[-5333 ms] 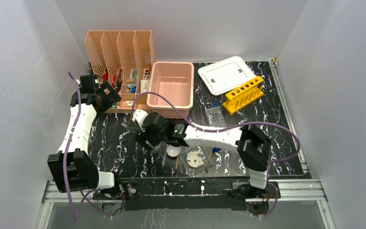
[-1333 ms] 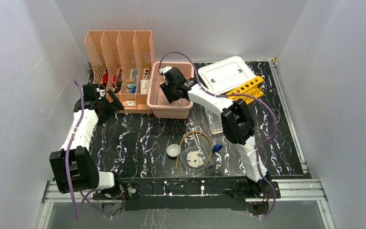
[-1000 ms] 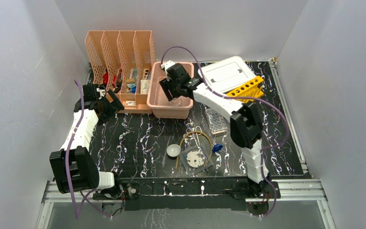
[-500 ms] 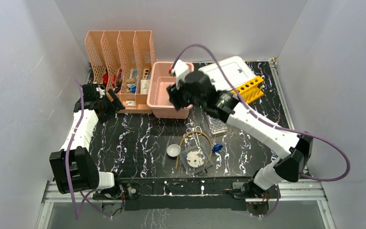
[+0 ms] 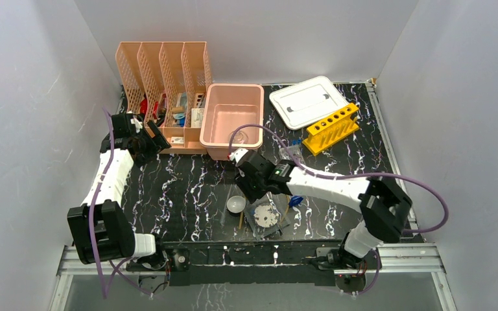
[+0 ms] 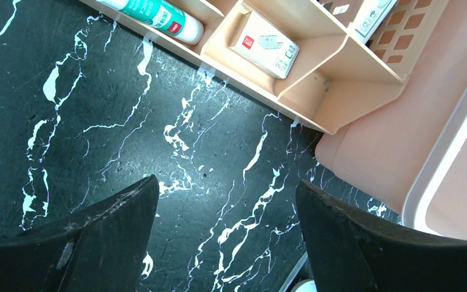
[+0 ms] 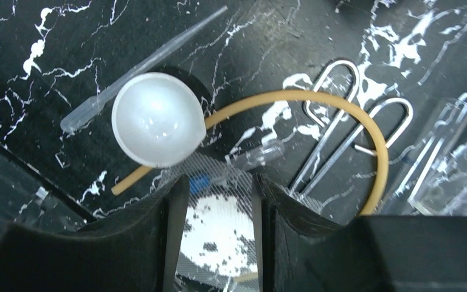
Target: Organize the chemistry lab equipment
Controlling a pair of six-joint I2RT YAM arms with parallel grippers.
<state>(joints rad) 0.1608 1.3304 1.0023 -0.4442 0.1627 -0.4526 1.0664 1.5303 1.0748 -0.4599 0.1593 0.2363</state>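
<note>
**Right arm low over the loose bits, tub and holder at the back**

My right gripper [image 7: 217, 190] hangs over the small things near the bottom middle of the top view. Its jaws are a little apart and grip nothing. Between them I see a mesh square [image 7: 219, 228] with a white middle.

Just to the upper left of that in the wrist view sits the small white bowl [image 7: 157, 120], with a clear pipette [image 7: 146, 64] lying beside it. The yellow rubber tube [image 7: 304, 92] bends from under the bowl's edge around the metal tweezers [image 7: 325, 131]. The clear tube rack [image 7: 462, 176] shows at the right edge. The blue clip [image 5: 296, 201] lies just right of the mesh.

The pink tub [image 5: 215, 123] sits at the top middle. In its lower right corner I think I see a round clear dish [image 5: 250, 136] — a purple cable [image 5: 246, 127] crosses there, so I am not sure. The white lid [image 5: 305, 100] lies flat to the right of the tub, with the yellow tube rack [image 5: 331, 127] just below it.

The peach file holder [image 5: 162, 71] stands left of the tub. Its front trays hold a green and white tube [image 6: 158, 15] and a small white box [image 6: 264, 42].

My left gripper [image 6: 226, 185] is by the holder's front corner — jaws wide apart, only the table [image 6: 97, 109] between them.
</note>
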